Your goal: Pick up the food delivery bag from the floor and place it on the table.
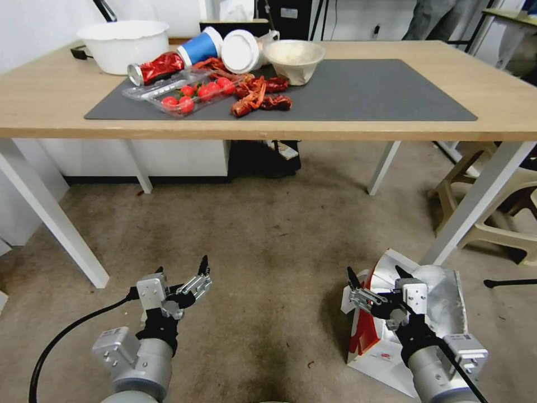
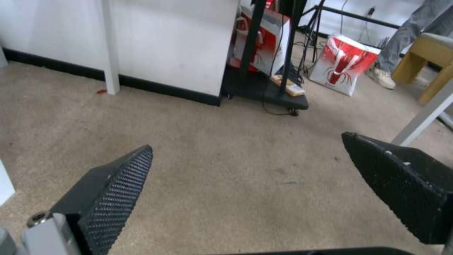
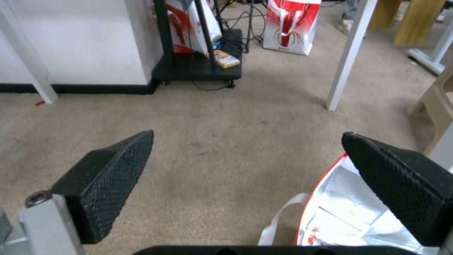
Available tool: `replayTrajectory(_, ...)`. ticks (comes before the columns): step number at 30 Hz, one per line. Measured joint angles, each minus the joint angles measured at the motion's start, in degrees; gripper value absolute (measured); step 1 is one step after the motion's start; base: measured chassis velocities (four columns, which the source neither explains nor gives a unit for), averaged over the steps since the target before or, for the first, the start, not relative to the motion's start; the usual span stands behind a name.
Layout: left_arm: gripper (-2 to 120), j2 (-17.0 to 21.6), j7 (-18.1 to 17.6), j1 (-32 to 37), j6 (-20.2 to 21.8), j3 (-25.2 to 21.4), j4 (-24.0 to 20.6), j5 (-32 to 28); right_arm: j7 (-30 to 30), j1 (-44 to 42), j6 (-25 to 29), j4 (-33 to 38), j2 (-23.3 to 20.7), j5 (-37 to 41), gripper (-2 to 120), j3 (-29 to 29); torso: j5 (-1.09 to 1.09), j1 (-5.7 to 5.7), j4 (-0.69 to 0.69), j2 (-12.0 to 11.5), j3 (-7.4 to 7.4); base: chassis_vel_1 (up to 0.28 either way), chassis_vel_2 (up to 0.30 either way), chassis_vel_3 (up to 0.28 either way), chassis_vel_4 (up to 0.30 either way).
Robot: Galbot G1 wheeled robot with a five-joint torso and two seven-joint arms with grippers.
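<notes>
While the food delivery bag (image 1: 442,305) sits on the floor (image 1: 268,240) beside the table's near right leg, the right gripper (image 1: 379,278) hovers over its open mouth with fingers spread wide and nothing between them. Silver foil lining shows inside the bag, a red side panel faces the robot's left, and a small round red logo marks the white face nearest the camera. Seen from the right wrist, the foil-lined opening (image 3: 349,216) lies just under one finger pad (image 3: 401,191), and a white handle loops out beside it on the beige-brown carpet.

At the robot's left, the left gripper (image 1: 182,277) hangs above bare carpet, well apart from the bag, its fingers likewise parted and empty; the left wrist view shows both black textured pads (image 2: 115,194) over stained floor.

Ahead stands the table (image 1: 50,101), a light-wood top on white legs with a dark grey mat (image 1: 363,89). On the mat's left half lie a clear tray of cherry tomatoes (image 1: 184,95), red crayfish shells (image 1: 260,95), a crushed red can (image 1: 156,68), a tipped blue paper cup (image 1: 200,47) and a pale bowl (image 1: 295,59). A white basin (image 1: 123,45) sits on the bare wood just beyond.
</notes>
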Motion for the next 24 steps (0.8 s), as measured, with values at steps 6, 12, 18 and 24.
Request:
replayTrajectory(6, 100, 0.0, 0.0, 0.0, 0.0, 0.0, 0.0, 0.0, 0.0, -0.1, 0.0, 0.0, 0.1, 0.0, 100, 0.0, 0.0, -0.21, 0.0, -1.4, -1.18, 0.0, 0.0, 0.0, 0.0)
replayTrajectory(12, 100, 0.0, 0.0, 0.0, 0.0, 0.0, 0.0, 0.0, 0.0, -0.3, 0.1, 0.0, 0.1, -0.1, 100, 0.0, 0.0, -0.38, 0.0, -2.6, -2.18, 0.0, 0.0, 0.0, 0.0)
replayTrajectory(18, 100, -0.1, 0.1, 0.0, 0.0, 0.0, 0.0, 0.0, -0.1, -0.4, 0.1, 0.0, 0.1, -0.2, 100, 0.0, 0.0, -0.39, 0.0, -4.1, -3.76, 0.0, 0.0, 0.0, 0.0)
replayTrajectory(24, 100, -0.1, 0.1, 0.1, -0.1, 0.0, -0.1, 0.0, -0.1, -0.4, 0.2, 0.0, 0.2, -0.2, 100, -0.1, 0.0, -0.54, 0.0, -5.4, -4.64, 0.0, 0.0, 0.0, 0.0)
